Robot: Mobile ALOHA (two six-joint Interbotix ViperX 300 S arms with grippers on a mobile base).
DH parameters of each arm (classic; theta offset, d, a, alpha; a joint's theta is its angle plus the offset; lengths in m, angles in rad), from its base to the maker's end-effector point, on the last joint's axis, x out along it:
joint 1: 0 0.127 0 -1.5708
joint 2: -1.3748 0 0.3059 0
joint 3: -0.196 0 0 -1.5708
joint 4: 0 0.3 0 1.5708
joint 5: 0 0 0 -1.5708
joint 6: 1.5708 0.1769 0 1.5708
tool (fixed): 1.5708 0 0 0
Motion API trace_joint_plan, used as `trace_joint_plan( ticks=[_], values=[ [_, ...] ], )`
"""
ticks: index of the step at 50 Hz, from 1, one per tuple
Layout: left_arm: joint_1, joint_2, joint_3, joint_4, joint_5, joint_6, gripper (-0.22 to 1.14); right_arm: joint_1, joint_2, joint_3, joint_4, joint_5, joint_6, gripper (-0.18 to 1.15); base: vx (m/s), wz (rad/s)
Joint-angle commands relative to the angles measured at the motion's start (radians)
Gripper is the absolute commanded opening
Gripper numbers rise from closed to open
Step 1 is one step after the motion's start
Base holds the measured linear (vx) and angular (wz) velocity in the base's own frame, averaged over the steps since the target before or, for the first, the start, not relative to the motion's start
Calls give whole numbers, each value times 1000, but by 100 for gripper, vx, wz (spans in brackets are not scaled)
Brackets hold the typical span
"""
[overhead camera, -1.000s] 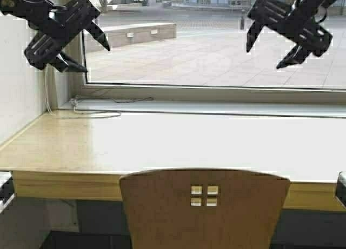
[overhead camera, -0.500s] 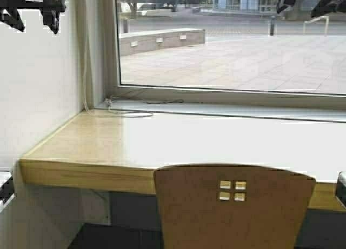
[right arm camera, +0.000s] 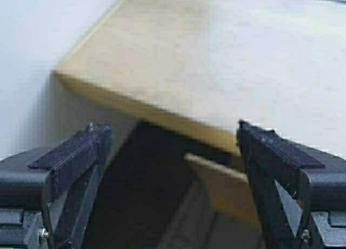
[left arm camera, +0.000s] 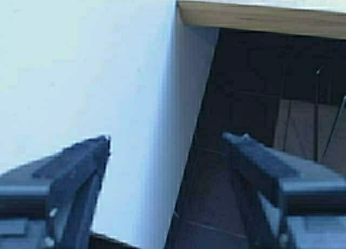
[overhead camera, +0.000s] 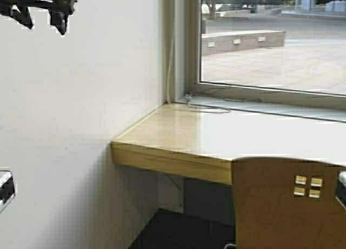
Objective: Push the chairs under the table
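One tan plywood chair (overhead camera: 289,203) with a four-square cutout stands at the lower right of the high view, its backrest against the table's front edge. The table (overhead camera: 184,133) has a pale top and a light wood edge and ends at the white wall on its left. My left gripper (overhead camera: 40,11) is raised at the top left, open and empty; its wrist view (left arm camera: 167,146) faces the wall and the dark floor. My right gripper (right arm camera: 170,133) is open and empty above the table's corner (right arm camera: 157,60) and the chair's back (right arm camera: 227,189); in the high view only a sliver of the right arm shows at the top right.
A white wall (overhead camera: 81,125) fills the left half of the high view, close to my left arm. A window (overhead camera: 270,44) runs behind the table, with a thin cable (overhead camera: 208,106) on the sill. The floor (overhead camera: 173,233) under the table is dark.
The robot has turned or driven left: the chair, table and window have slid right in the high view and the wall now fills the left. Both arms have risen toward the top edge.
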Motion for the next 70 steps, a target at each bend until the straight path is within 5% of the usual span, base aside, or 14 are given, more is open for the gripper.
trace_joint_plan(
  ticks=[1, 70],
  values=[
    [-2, -5, -29, -2, -2, -2, 94, 2, -11, -12, 14, -8, 0, 99, -19, 45],
    [-2, 141, -38, -37, -9, -2, 94, 2, 91, -54, 41, -83, 5, 99, -29, 16]
  ],
)
